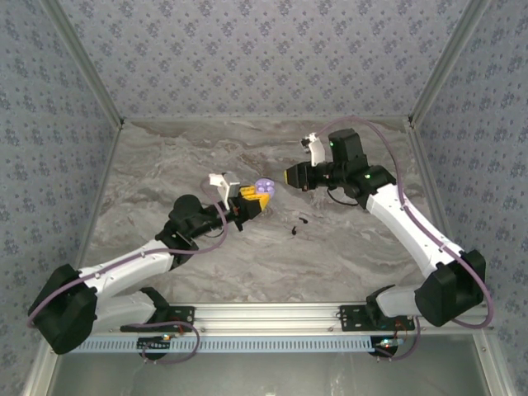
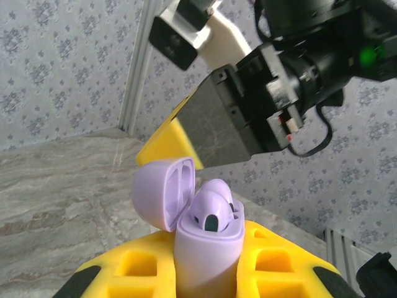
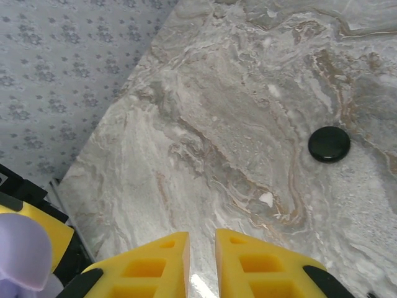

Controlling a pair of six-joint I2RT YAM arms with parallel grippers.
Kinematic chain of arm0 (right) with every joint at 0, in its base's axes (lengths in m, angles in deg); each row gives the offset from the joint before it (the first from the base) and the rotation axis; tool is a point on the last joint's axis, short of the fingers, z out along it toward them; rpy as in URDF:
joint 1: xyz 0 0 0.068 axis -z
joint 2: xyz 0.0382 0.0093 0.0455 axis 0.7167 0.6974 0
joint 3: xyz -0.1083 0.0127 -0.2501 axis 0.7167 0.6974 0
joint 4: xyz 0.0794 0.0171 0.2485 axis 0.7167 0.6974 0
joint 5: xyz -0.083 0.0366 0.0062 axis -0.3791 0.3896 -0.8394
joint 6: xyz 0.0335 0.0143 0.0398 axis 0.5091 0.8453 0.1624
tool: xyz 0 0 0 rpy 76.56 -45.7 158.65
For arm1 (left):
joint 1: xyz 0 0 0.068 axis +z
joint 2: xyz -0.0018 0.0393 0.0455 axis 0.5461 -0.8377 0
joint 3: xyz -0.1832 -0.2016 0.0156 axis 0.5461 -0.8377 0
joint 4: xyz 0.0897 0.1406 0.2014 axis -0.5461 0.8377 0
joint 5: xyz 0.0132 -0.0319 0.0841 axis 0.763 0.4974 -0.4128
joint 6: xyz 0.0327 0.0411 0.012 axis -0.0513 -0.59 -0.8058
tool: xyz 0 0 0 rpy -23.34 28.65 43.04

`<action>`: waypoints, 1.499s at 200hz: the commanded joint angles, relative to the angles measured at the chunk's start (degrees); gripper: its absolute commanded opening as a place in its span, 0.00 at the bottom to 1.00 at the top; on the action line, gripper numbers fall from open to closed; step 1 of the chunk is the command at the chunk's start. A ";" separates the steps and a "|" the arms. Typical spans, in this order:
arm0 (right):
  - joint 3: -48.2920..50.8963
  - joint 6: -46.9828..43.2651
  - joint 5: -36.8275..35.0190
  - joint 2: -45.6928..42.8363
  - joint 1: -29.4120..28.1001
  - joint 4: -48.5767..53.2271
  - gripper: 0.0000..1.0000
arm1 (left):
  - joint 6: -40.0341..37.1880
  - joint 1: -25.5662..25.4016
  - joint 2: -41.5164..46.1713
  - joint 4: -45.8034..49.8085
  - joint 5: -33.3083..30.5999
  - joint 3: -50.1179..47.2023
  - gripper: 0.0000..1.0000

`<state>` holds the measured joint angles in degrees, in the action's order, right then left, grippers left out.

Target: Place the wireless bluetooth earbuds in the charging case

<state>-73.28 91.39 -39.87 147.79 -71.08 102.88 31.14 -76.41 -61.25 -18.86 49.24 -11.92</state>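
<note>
Charging case (image 2: pixel 208 254) front and centre: lilac, upright, lid (image 2: pixel 162 194) flipped open to the left in the left wrist view. The left gripper (image 1: pixel 256 196) has it, yellow jaws clenched on the case body from both sides and holding it up off the table (image 1: pixel 165 165). In the case's mouth sit two rounded lilac buds (image 2: pixel 206 210), one behind the other, and the nearer one shows a dark oval spot. Whether they are fully seated, I cannot tell.

Over to the right gripper (image 1: pixel 290 176). From above, it points straight at the case from the right, close to it but not touching. Its wrist view shows the yellow fingers (image 3: pixel 142 267) pinched almost together, with just a thin slit of table between them and nothing in the jaws. The open lid peeks in at that view's lower left corner.

Down on the marbled table, the black earbuds (image 1: pixel 302 219) lie loose. They are tiny comma shapes, the second one (image 1: pixel 291 230) just beside the first. They are a little nearer the arm bases than the case, between the two arms and clear of both grippers. They are too small from above to make out which way they face.

A round black puck (image 3: pixel 329 144) lies flat on the table out ahead of the right wrist camera, well apart from the fingers.
</note>
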 commanded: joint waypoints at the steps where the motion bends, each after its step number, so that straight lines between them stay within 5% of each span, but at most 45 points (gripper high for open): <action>1: 2.12 1.98 5.28 0.48 0.58 -3.97 0.19 | 1.63 -0.45 -0.65 -5.85 2.27 2.58 0.10; 176: 5.47 7.62 21.75 -3.92 0.77 -19.06 0.17 | 4.80 -0.31 -2.99 -9.42 3.64 1.25 0.09; 300: 1.29 -1.81 22.58 -3.49 -3.24 -6.88 0.18 | 4.50 -0.30 -2.92 -5.89 -0.10 2.08 0.10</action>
<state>-69.57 93.33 -19.12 144.77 -71.54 90.31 35.45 -76.37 -64.26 -25.07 51.82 -11.27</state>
